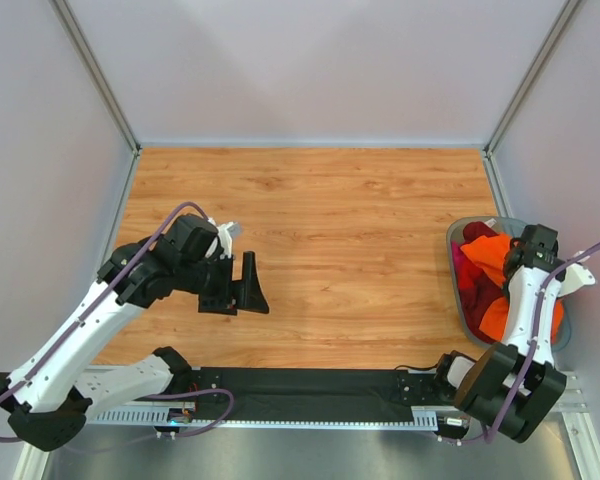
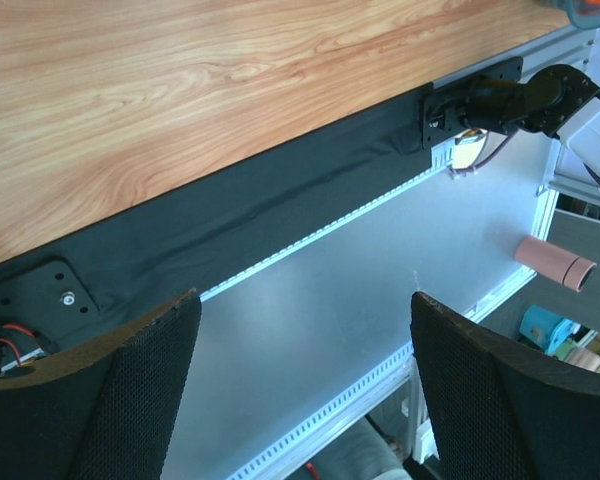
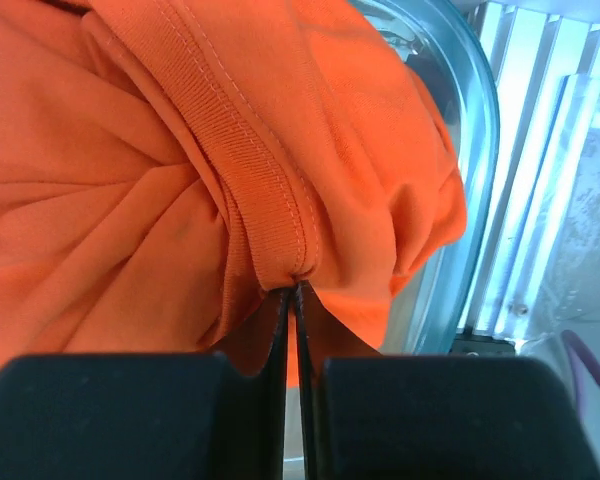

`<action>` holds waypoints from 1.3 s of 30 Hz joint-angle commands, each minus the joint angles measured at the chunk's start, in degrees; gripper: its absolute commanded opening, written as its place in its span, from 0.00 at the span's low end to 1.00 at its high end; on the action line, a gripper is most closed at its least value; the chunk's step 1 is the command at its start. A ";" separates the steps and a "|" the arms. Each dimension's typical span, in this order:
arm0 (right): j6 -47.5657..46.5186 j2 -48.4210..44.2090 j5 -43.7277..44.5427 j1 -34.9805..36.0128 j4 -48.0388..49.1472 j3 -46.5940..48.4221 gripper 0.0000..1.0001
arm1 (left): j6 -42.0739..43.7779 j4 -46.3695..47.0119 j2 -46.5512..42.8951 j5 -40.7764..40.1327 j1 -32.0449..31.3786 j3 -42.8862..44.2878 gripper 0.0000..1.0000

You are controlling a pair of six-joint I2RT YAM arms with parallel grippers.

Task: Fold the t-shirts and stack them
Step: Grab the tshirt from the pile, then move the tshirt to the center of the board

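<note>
A bright orange t-shirt (image 1: pixel 488 258) lies crumpled in a grey-blue tub (image 1: pixel 456 240) at the right edge of the table, with dark red and magenta-pink shirts (image 1: pixel 466 277) bunched beneath it. My right gripper (image 1: pixel 533 245) is over the tub, shut on the orange t-shirt's ribbed neck band (image 3: pixel 270 200), pinched at the fingertips (image 3: pixel 296 292). My left gripper (image 1: pixel 242 285) is open and empty above the left part of the table; in the left wrist view its pads (image 2: pixel 120 400) stand wide apart over the table's near edge.
The wooden table top (image 1: pixel 340 220) stretches between the arms. A black cloth strip (image 2: pixel 230 230) and metal rail run along the near edge. White walls enclose three sides. The tub's rim (image 3: pixel 470 130) shows beside the orange cloth.
</note>
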 commanded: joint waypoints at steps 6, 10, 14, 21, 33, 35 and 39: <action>-2.13 -3.82 0.00 -0.43 -0.03 8.84 0.00 | 0.63 3.50 2.43 -0.15 0.24 0.39 0.91; -2.23 -6.64 -6.79 1.40 -3.79 14.71 0.00 | 2.65 3.68 3.92 -3.47 0.24 1.35 0.91; -3.98 -3.41 -14.24 4.21 -9.34 32.09 0.00 | 0.82 1.57 8.39 -9.81 0.67 9.76 0.90; 1.89 11.71 -38.51 22.82 -11.37 81.08 0.00 | -0.86 -0.26 15.53 -9.72 3.13 23.93 0.87; 13.59 17.00 -32.03 72.32 7.85 47.47 0.00 | -3.85 -7.03 5.17 -21.46 18.07 19.55 0.89; 13.77 18.31 -32.54 76.27 13.12 35.21 0.12 | -3.67 -8.62 3.67 -25.79 19.30 16.58 0.91; 14.48 24.46 -37.19 77.53 18.95 27.58 0.24 | -2.62 -4.59 2.96 -26.17 21.50 8.58 0.91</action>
